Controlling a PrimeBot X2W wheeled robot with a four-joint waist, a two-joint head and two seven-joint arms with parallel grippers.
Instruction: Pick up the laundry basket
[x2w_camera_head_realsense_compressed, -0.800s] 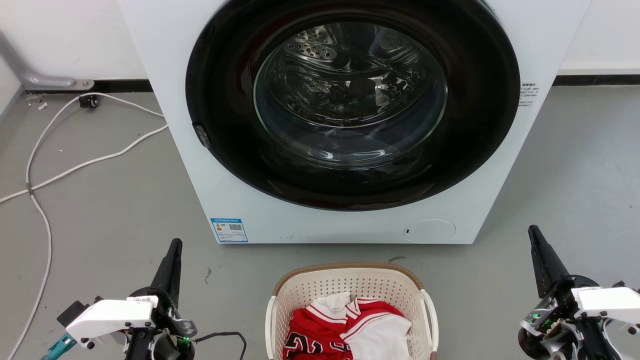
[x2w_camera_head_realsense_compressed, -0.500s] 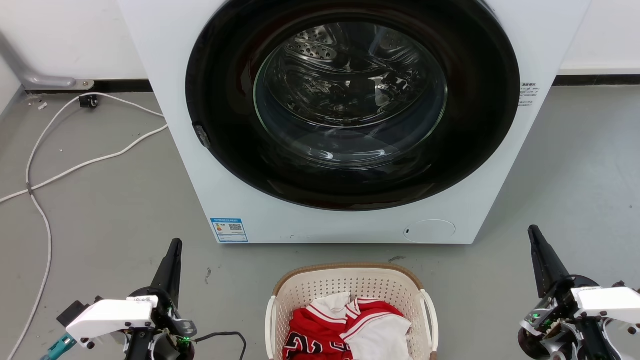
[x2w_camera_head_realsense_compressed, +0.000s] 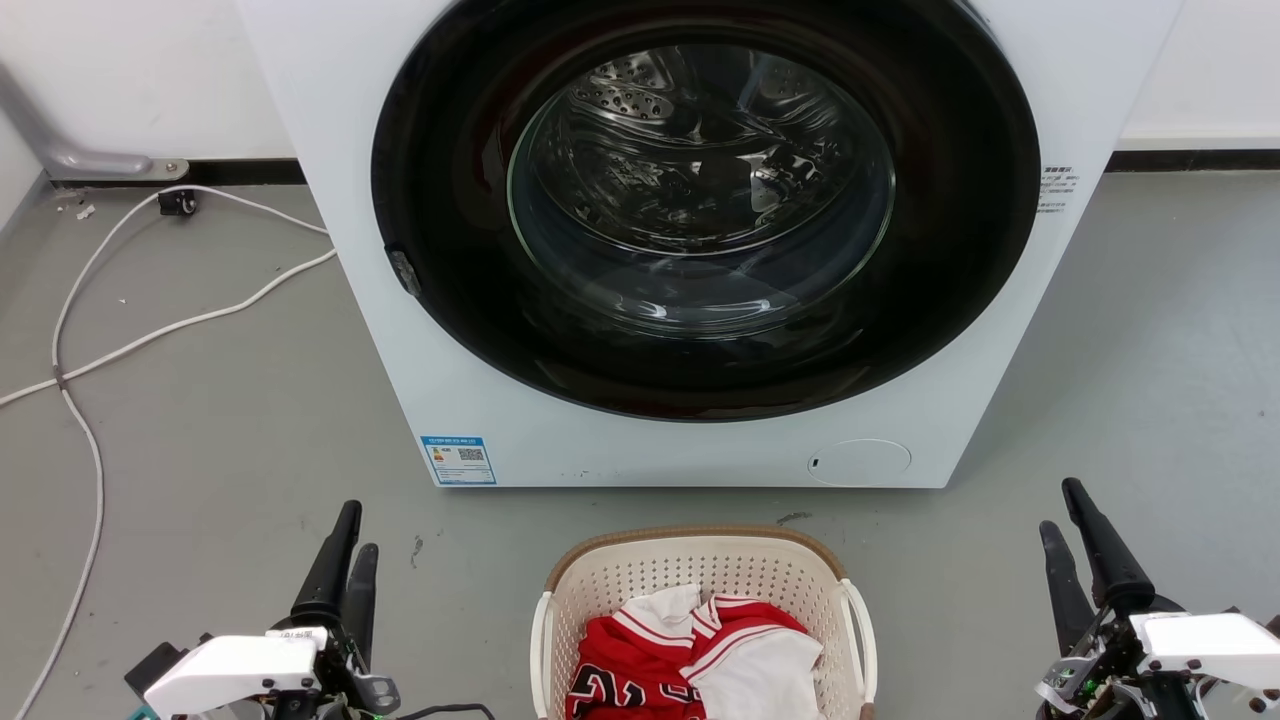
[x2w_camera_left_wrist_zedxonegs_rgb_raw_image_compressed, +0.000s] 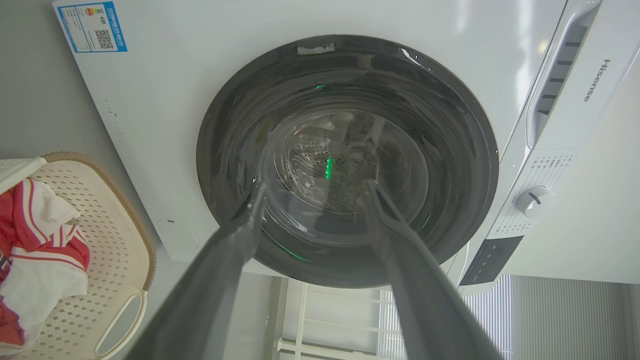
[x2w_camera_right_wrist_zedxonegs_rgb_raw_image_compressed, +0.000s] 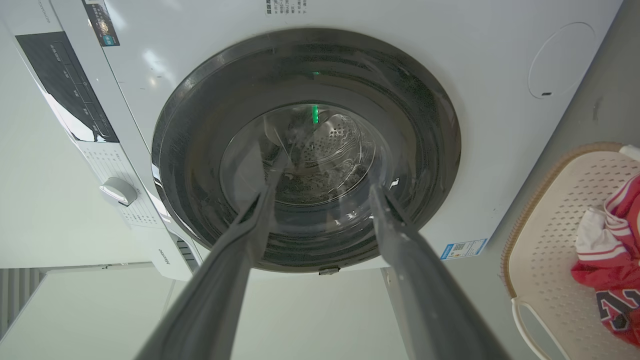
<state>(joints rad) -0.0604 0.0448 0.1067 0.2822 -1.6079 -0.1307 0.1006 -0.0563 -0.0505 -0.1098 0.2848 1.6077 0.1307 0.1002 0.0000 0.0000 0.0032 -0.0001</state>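
Laundry basket (x2w_camera_head_realsense_compressed: 700, 572) unmoved, left gripper (x2w_camera_head_realsense_compressed: 357, 530) and right gripper (x2w_camera_head_realsense_compressed: 1060, 507) newly parted, drawn lower

Bright, even indoor light with soft shadows.
Glare streaks the door glass (x2w_camera_head_realsense_compressed: 700, 190) of the washing machine (x2w_camera_head_realsense_compressed: 700, 450); the wrist views bow straight edges, and the fingers (x2w_camera_left_wrist_zedxonegs_rgb_raw_image_compressed: 210, 280) of the left gripper (x2w_camera_left_wrist_zedxonegs_rgb_raw_image_compressed: 313, 184) are out of focus.

The head camera looks forward and down at the white front-loading washing machine (x2w_camera_head_realsense_compressed: 640, 450), close ahead. Both wrist cameras sit low, rolled sideways, facing its door (x2w_camera_left_wrist_zedxonegs_rgb_raw_image_compressed: 345, 160). All three share it and the cream perforated plastic laundry basket (x2w_camera_head_realsense_compressed: 700, 565).
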